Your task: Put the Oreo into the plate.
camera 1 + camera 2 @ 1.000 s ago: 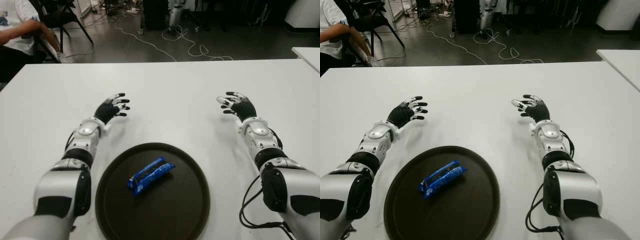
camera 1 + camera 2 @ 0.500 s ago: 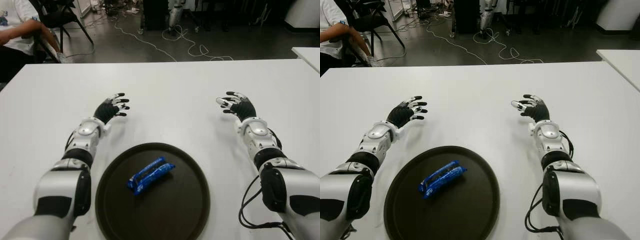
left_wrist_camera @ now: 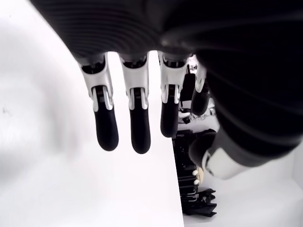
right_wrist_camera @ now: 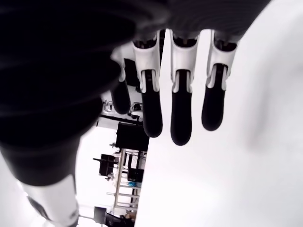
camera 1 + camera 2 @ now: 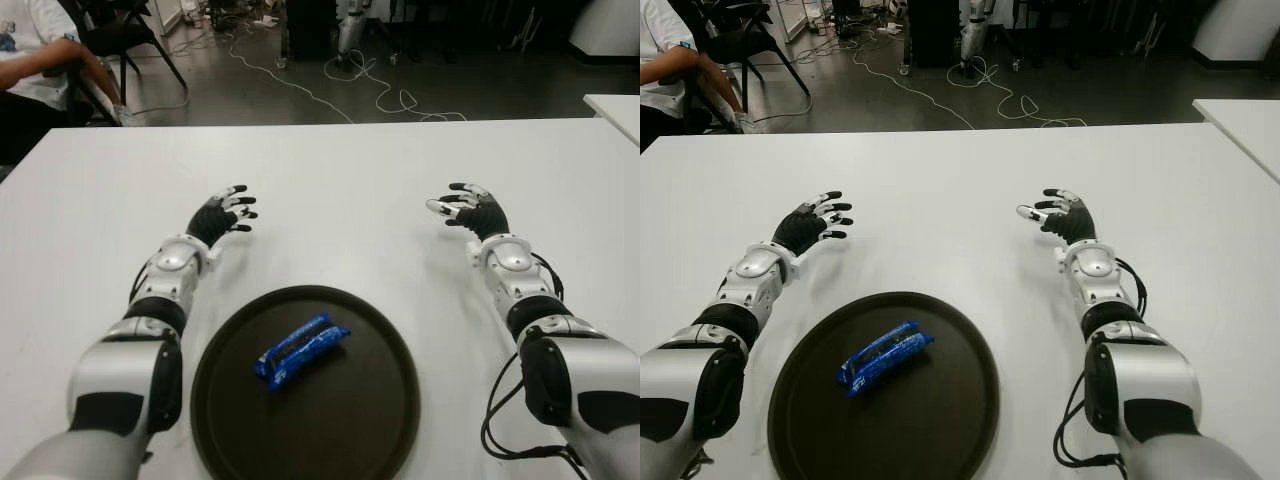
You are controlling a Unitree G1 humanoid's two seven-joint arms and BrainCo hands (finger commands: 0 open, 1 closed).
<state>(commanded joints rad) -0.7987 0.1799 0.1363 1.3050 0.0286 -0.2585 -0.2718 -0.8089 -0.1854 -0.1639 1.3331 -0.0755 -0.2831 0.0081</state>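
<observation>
In the left eye view we see the blue foil-wrapped Oreo packet (image 5: 300, 351) already lying inside the round dark brown plate (image 5: 372, 420), a little left of its middle, and nothing else is in the plate. Our left hand (image 5: 221, 214) shows beyond the plate on the left, and our right hand (image 5: 470, 209) beyond it on the right, both over the white tabletop (image 5: 340, 180) and well apart from the packet. In the right eye view a seated person (image 5: 665, 60) shows at the far left edge. In the left wrist view the fingers (image 3: 135, 120) are spread and hold nothing. In the right wrist view the fingers (image 4: 180, 113) are spread too, and empty. We judge the task is done; the risk is that a forearm drawn back catches the plate's rim and shakes the packet out.
</observation>
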